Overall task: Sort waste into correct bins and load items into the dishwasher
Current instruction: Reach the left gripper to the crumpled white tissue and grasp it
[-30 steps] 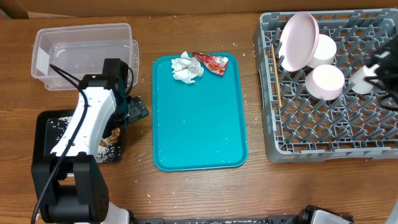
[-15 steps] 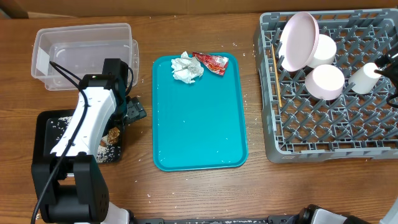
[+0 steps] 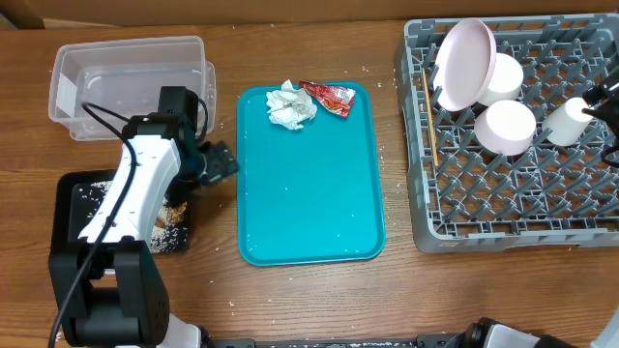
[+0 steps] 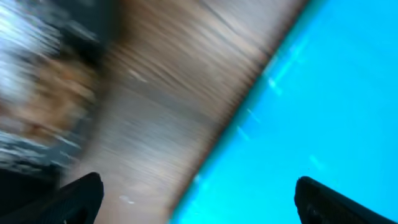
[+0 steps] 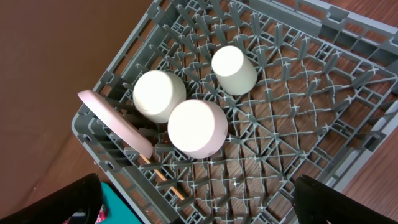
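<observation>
Two pincers, and both stood released with nothing in them. The left gripper [image 3: 221, 162] hung over the strip of bare table [image 3: 218, 242] between the black tray [image 3: 68, 184] and the left edge of the teal tray [image 3: 309, 213]. Its wrist view was smeared with blur, yet the fingertips [image 4: 81, 196] showed far apart at the bottom corners, with wood and teal rim running diagonally between them. The right gripper [image 5: 199, 202] was up above the dish rack [image 3: 513, 235], fingers likewise parted wide, and barely peeked in at the right edge of the overhead view.

On to the waste! The crumpled napkin [image 3: 292, 104] and the red wrapper [image 3: 329, 97] lay touching at the far edge of the teal tray, and the rest of that tray was open blue but for a few specks. The black tray held the rice grains [image 3: 92, 193] and a brown food piece [image 3: 179, 205] against its right side. The clear tub [image 3: 126, 43] sat just behind it, at the far left.

Over in the rack, the plate [image 3: 464, 63] stood tilted on edge in the far-left corner. The far bowl [image 3: 505, 77] was tucked against it, the near bowl [image 3: 510, 128] just in front, and the cup [image 3: 566, 121] just beside that. The wooden stick [image 3: 428, 116] lay along the left wall. All of the lattice floor nearer the robot lay open.
</observation>
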Controlling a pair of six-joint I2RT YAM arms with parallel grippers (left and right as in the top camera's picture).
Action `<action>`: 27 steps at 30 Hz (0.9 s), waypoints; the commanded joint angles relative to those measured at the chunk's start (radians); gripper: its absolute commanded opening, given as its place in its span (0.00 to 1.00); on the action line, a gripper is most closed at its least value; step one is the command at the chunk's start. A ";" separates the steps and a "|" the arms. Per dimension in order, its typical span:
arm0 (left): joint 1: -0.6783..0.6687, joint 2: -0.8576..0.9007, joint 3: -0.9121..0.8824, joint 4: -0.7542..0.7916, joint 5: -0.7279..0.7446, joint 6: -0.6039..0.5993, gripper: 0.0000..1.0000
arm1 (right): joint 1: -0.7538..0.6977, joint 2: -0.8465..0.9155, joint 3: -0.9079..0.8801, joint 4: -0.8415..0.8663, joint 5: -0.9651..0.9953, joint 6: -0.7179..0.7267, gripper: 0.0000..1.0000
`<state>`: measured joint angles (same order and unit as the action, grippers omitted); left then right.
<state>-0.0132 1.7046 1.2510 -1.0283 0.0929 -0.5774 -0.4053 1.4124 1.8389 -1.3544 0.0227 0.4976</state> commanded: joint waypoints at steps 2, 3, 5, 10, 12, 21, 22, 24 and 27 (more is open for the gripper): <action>-0.031 0.010 -0.003 -0.016 0.494 0.106 1.00 | -0.003 -0.002 0.002 0.002 0.002 0.005 1.00; -0.046 0.010 -0.003 -0.020 0.533 0.133 1.00 | -0.003 -0.002 0.002 0.002 0.002 0.005 1.00; -0.080 0.010 -0.003 -0.023 0.573 0.161 0.97 | -0.003 -0.002 0.002 0.002 0.002 0.005 1.00; -0.224 0.003 -0.003 0.039 0.485 0.064 0.95 | -0.003 -0.002 0.002 0.002 0.002 0.005 1.00; -0.283 -0.009 0.002 0.075 0.364 -0.005 0.96 | -0.003 -0.002 0.002 0.002 0.002 0.005 1.00; -0.385 -0.019 0.056 0.278 0.239 0.042 1.00 | -0.003 -0.002 0.002 0.002 0.002 0.005 1.00; -0.380 -0.019 0.060 0.311 0.249 0.058 1.00 | -0.003 -0.002 0.002 0.002 0.002 0.005 1.00; -0.376 -0.019 0.089 0.377 0.178 0.066 1.00 | -0.003 -0.002 0.002 0.002 0.002 0.004 1.00; -0.377 -0.018 0.122 0.391 -0.071 0.063 1.00 | -0.003 -0.002 0.002 0.002 0.002 0.005 1.00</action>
<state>-0.3969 1.7042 1.3132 -0.6521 0.2802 -0.5503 -0.4053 1.4124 1.8389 -1.3548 0.0231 0.4973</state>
